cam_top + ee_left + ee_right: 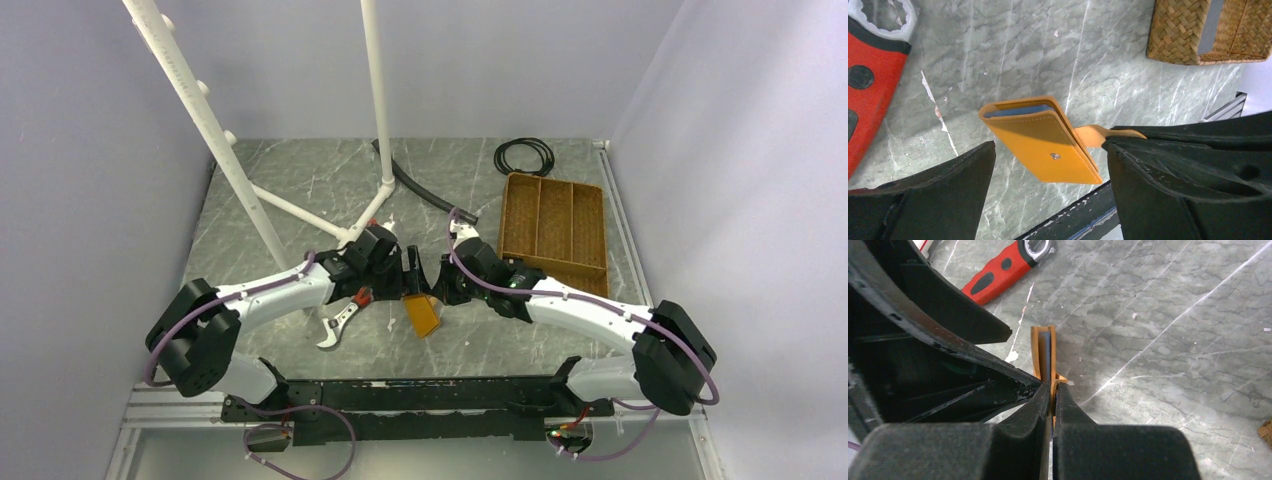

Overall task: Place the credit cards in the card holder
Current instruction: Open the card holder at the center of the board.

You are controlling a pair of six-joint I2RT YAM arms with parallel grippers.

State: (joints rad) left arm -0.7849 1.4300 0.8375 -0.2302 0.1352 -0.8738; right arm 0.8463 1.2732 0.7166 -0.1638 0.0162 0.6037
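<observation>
1. The card holder (421, 314) hangs over the middle of the tabletop (1098, 65), between the two arms. It is folded shut, snap side showing.
2. The right hand (1053, 390) is pinched tight on the holder's tan closing tab, at the holder's 3 o'clock edge in the left wrist view.
3. The left hand (1049, 150) stands apart, one finger on each side of the holder, touching neither face.
4. No loose credit cards lie anywhere on the tabletop in any view, so I judge the loading is probably done. What looks left is fastening the tab or setting the holder down.
5. A grey-blue layer (1047, 352) shows between the orange covers. I cannot tell whether it is cards or lining.
6. The holder hangs above the tabletop.
7. The woven tray (1178, 35) at 2 o'clock of the holder is cut off, and the red wrench (998, 272) at 9 o'clock is only partly in frame.
</observation>
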